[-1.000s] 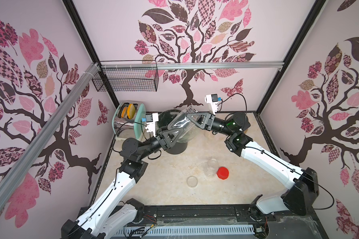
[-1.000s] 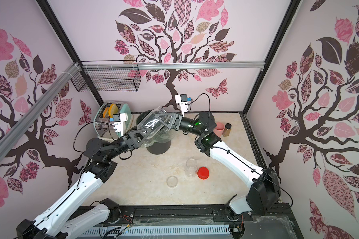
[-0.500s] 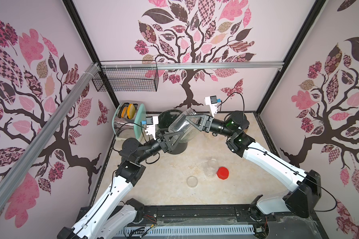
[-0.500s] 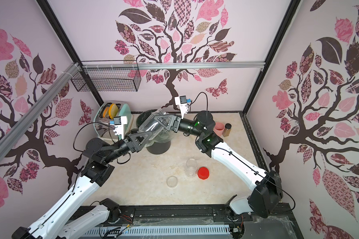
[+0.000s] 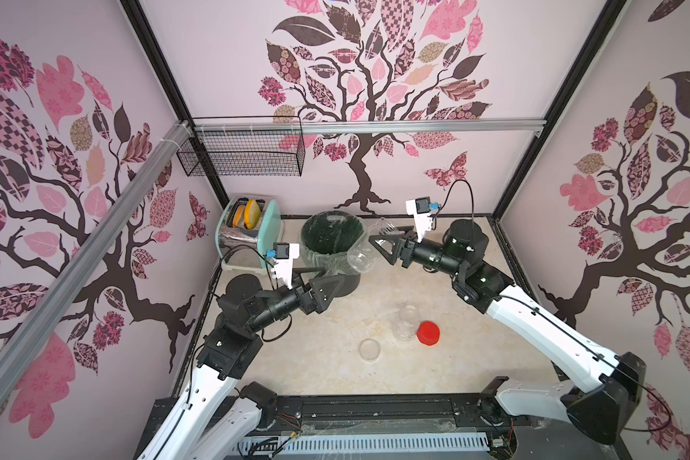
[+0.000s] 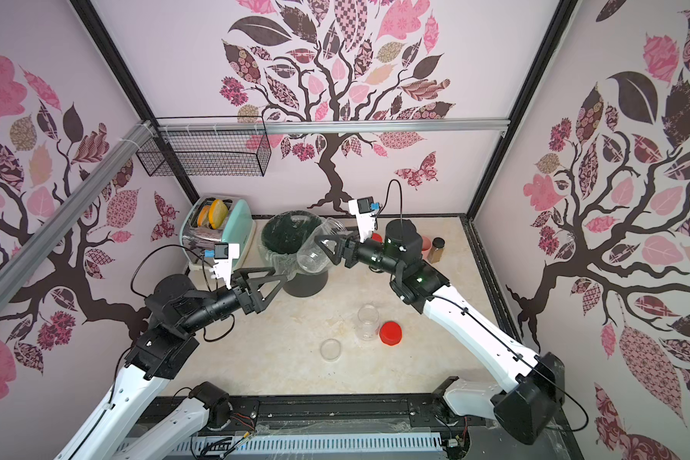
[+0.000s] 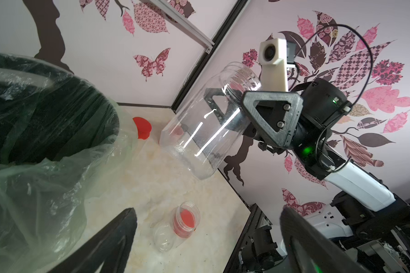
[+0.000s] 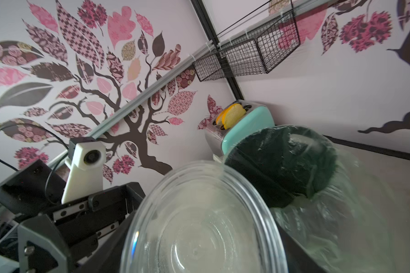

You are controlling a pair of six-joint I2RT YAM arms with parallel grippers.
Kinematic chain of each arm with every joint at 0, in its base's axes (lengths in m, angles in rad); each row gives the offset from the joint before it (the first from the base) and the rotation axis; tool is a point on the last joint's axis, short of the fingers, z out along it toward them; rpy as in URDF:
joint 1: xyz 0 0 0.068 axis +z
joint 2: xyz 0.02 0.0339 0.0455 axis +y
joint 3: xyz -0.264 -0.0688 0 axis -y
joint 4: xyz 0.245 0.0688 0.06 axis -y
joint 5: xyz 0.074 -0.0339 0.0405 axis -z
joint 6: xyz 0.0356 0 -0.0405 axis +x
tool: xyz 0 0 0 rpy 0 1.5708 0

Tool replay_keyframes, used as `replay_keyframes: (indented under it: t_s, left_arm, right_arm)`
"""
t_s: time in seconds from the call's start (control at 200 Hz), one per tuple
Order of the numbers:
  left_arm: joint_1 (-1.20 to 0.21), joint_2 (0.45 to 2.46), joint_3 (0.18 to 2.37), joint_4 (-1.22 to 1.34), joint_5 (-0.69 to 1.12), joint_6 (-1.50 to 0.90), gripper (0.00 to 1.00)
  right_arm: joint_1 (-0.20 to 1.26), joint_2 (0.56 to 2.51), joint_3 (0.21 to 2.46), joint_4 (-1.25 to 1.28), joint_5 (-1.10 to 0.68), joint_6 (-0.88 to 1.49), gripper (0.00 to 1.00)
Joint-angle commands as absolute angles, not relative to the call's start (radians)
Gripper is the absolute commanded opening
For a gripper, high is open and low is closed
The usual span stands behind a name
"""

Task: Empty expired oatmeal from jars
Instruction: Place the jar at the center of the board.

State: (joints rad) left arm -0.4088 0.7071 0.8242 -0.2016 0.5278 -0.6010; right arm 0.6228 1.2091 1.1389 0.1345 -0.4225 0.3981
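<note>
My right gripper point(image 5: 376, 241) point(image 6: 324, 247) point(image 8: 199, 212) is shut on a large clear jar point(image 5: 362, 250) point(image 6: 314, 251) point(image 7: 206, 132), which hangs tilted beside the bin's right rim with its mouth uppermost. In the right wrist view I look into the jar point(image 8: 204, 227). No oatmeal shows inside it, only a faint pale film. My left gripper point(image 5: 324, 280) point(image 6: 272, 278) point(image 7: 206, 238) stands open and empty, apart from that jar, in front of the bin. A small lidless jar point(image 5: 408, 320) point(image 6: 367, 320) point(image 7: 184, 222) sits on the table with a red lid point(image 5: 428, 332) point(image 6: 390, 333) beside it.
A black bin point(image 5: 331, 223) point(image 6: 291, 227) point(image 7: 57, 99) lined with a clear bag stands at the back, next to a mint toaster point(image 5: 269, 227). A clear lid point(image 5: 370, 349) lies on the table. A pink cup point(image 6: 426, 245) and a brown bottle point(image 6: 437, 250) stand at the back right. A wire basket point(image 5: 244, 149) hangs on the wall.
My left gripper has opened, let go of the large jar and drawn back toward the front left. The right gripper has carried the jar off the bin's mouth toward its right rim.
</note>
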Motion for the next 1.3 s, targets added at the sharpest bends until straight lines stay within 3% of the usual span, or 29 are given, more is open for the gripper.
replay_keyframes:
  t_s: [0.0, 0.38, 0.525, 0.79, 1.295]
  left_arm:
    - [-0.335, 0.709, 0.746, -0.197, 0.619, -0.67, 0.98]
    - [-0.313, 0.693, 0.6, -0.137, 0.612, -0.795, 0.98]
    - [-0.314, 0.7, 0.564, -0.118, 0.59, -0.833, 0.98]
    - [-0.312, 0.704, 0.567, -0.149, 0.547, -0.813, 0.98]
    - [-0.311, 0.751, 0.59, -0.156, 0.502, -0.796, 0.98]
  right_arm:
    - [0.637, 1.12, 1.047, 0.038, -0.328, 0.231, 0.32]
    - [0.87, 0.802, 0.59, 0.008, -0.142, 0.037, 0.34]
    - [1.06, 0.791, 0.518, 0.04, 0.01, -0.023, 0.34]
    - [1.224, 0.764, 0.393, 0.101, 0.067, 0.002, 0.34]
    - [1.246, 0.89, 0.323, 0.218, 0.052, 0.039, 0.38]
